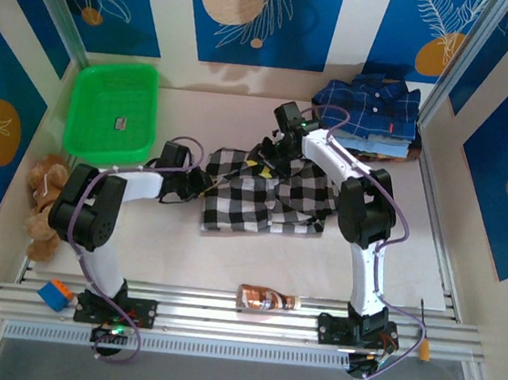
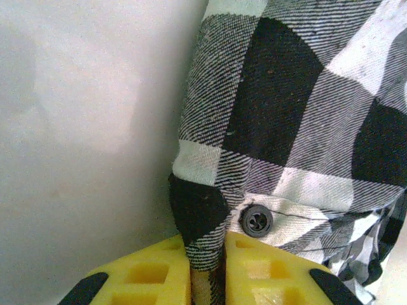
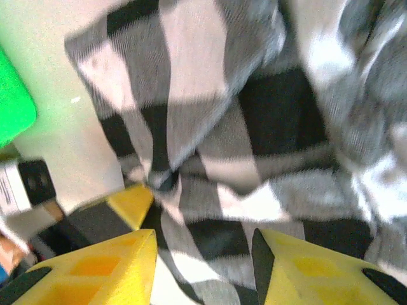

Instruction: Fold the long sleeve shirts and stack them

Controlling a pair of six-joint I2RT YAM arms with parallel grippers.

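The black-and-white checked shirt (image 1: 267, 196) lies crumpled in the middle of the table. My left gripper (image 1: 202, 182) is at its left edge. In the left wrist view its yellow fingers (image 2: 156, 279) are part open around a fold of the checked cloth (image 2: 206, 270), just below a dark button (image 2: 256, 221). My right gripper (image 1: 272, 155) is over the shirt's far edge, and the right wrist view is blurred. There it (image 3: 203, 267) stands open with checked cloth (image 3: 254, 159) lying under and between the fingers. Folded plaid shirts, the top one navy blue (image 1: 369, 107), are stacked at the back right.
A green plastic basket (image 1: 112, 110) stands at the back left, with a brown plush toy (image 1: 46, 203) in front of it. A brown bottle (image 1: 269, 298) lies by the near rail. A blue and orange block (image 1: 54, 294) sits at the near left.
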